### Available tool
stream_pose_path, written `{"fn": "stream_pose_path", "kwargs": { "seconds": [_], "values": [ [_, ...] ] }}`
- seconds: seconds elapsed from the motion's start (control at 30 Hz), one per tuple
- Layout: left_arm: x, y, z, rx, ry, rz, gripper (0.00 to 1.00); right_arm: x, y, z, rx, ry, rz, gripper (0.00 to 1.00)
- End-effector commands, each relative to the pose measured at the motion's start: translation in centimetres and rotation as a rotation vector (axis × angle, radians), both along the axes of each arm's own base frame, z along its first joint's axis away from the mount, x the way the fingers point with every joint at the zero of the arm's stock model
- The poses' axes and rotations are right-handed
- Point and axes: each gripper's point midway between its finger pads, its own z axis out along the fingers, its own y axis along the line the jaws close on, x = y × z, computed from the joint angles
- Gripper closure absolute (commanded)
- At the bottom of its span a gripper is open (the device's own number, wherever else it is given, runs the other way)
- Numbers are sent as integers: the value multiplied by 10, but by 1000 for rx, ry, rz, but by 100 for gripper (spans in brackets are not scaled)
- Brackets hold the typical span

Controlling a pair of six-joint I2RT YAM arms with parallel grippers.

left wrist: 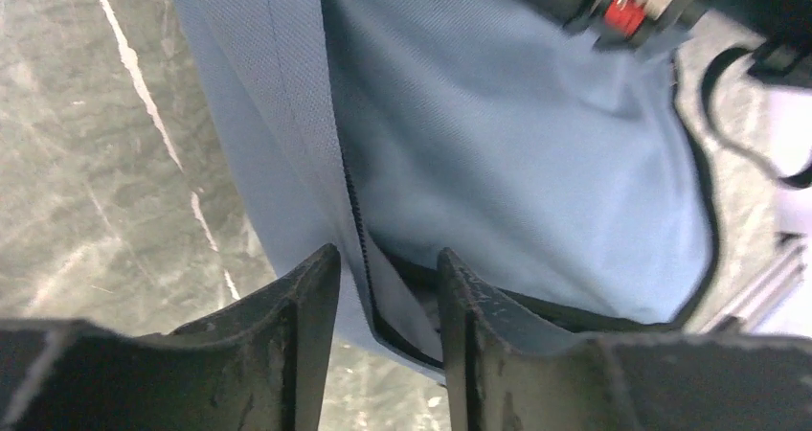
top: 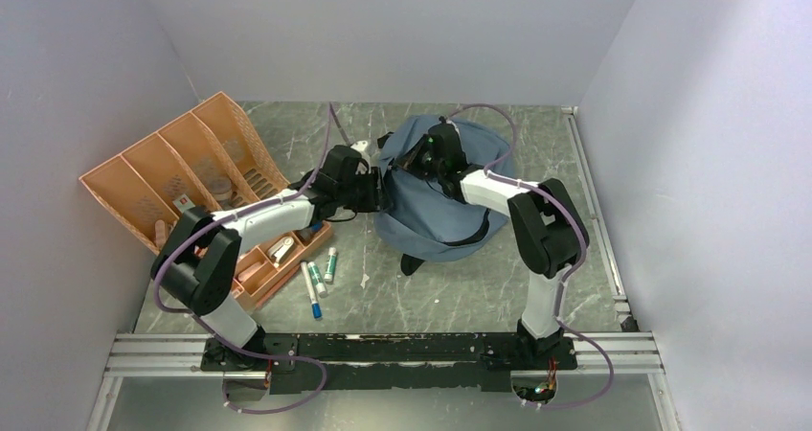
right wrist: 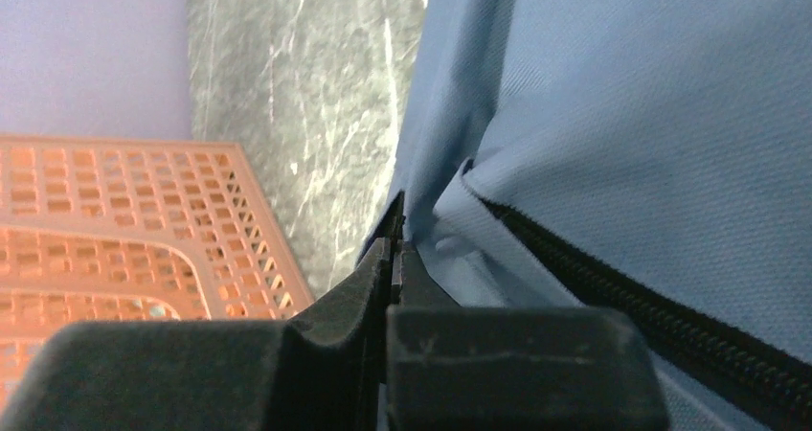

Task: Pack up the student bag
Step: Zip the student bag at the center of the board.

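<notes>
My right gripper (right wrist: 396,235) is pinched shut on the bag (top: 426,215) fabric; my left gripper (left wrist: 388,278) has jaws apart, straddling the bag's edge.

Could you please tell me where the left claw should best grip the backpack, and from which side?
Probably the fabric lip beside the black zipper on the backpack's left flank, coming in from the left. That edge stands out as a thin fold, and it sits between the open left claw's fingers; the right claw is shut on fabric by the zipper.
</notes>
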Motion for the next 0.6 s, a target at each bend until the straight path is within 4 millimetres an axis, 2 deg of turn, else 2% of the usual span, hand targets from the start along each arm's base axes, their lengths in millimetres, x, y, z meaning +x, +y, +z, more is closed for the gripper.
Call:
{"fn": "stream_pose_path", "kwargs": {
  "seconds": [0.0, 0.1, 0.2, 0.37, 0.47, 0.57],
  "values": [
    [1, 0, 51, -162, -25, 9, 48, -7, 13, 44, 67, -166, 110, 100],
    [13, 21, 76, -240, -74, 90, 44, -15, 20, 56, 75, -222, 168, 100],
    [22, 45, 90, -275, -111, 164, 37, -25, 29, 63, 83, -260, 227, 100],
    [38, 65, 87, -214, -102, 233, 33, -48, 48, 68, 77, -298, 337, 100],
    [45, 69, 83, -212, -77, 245, 34, -68, 58, 67, 65, -308, 412, 100],
    [52, 68, 82, -215, -71, 251, 34, -87, 58, 65, 59, -310, 462, 100]
  ]
}}
